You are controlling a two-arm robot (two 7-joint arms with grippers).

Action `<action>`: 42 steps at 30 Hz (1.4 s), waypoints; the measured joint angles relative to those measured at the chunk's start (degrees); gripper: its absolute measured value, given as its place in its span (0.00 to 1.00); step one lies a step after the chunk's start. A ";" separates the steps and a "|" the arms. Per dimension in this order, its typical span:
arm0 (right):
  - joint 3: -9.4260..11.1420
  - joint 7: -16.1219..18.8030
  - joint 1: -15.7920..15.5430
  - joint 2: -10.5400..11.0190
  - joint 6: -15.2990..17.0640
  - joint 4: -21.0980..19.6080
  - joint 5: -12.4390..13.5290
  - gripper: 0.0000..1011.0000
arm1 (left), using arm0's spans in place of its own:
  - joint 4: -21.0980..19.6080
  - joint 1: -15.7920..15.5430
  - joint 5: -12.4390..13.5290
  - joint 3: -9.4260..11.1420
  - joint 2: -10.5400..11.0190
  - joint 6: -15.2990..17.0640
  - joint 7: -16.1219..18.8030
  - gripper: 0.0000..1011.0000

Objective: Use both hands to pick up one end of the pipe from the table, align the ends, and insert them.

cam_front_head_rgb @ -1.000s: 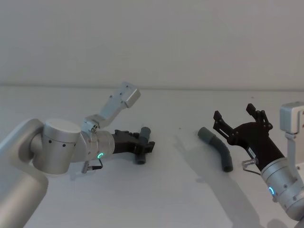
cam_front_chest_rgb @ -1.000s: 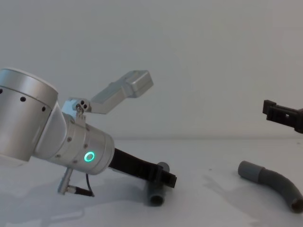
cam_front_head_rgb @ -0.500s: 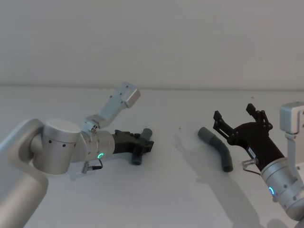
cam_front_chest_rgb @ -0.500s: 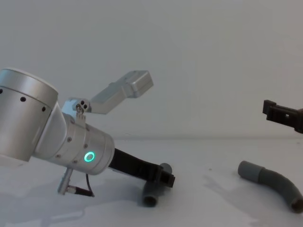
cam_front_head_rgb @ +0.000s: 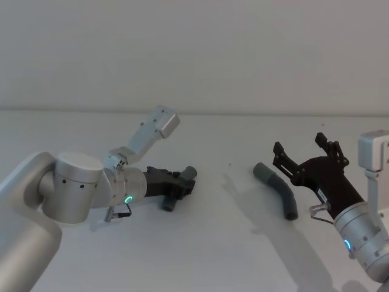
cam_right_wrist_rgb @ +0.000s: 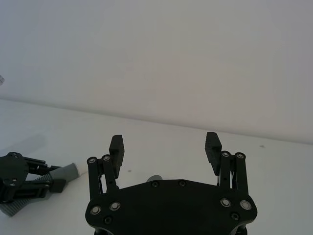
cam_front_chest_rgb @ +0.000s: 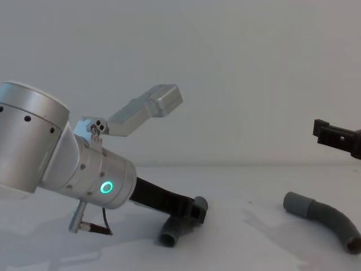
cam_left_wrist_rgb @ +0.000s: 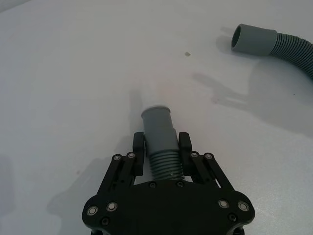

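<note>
- Your left gripper (cam_left_wrist_rgb: 161, 147) is closed on the short piece (cam_left_wrist_rgb: 164, 165). The fingers clamp the ribs just behind its smooth cuff (cam_left_wrist_rgb: 157, 125), and the grey tip (cam_left_wrist_rgb: 154, 96) points forward, free of the jaws.
- The short piece sits over the left half of the table (cam_front_head_rgb: 213, 249), tilted. I cannot tell if its low end touches the surface.
- The long piece (cam_front_head_rgb: 281, 193) lies flat on the right half of the table, well apart from the short one. Its socket cuff (cam_left_wrist_rgb: 254, 41) opens toward the middle.
- Your right gripper (cam_right_wrist_rgb: 165, 147) hovers above and just beyond the long piece, toward the right edge. Its fingers are spread wide and hold nothing.
- Handling, as a judgement: both pieces look light. The ribbed runs will likely flex and the cuffs stay stiff.
- Take the long piece on the ribs right behind the socket, as on the left. A grip farther back would let the end droop and wander during alignment.
- The smooth cuff may slip under the pads, while the ribs should give bite.
</note>
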 joint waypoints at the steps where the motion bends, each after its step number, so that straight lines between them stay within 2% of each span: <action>1: 0.00 0.00 0.00 0.00 0.00 0.00 0.00 0.99 | 0.00 0.00 0.00 0.00 0.00 0.00 0.00 0.40; 11: 0.00 0.00 0.00 0.00 0.00 0.00 0.00 0.99 | 0.00 0.00 0.00 0.00 0.00 0.00 0.00 0.35; 42: 0.00 0.00 0.00 0.00 0.00 0.00 0.00 0.99 | 0.00 0.00 0.00 0.00 0.00 -0.01 0.00 0.35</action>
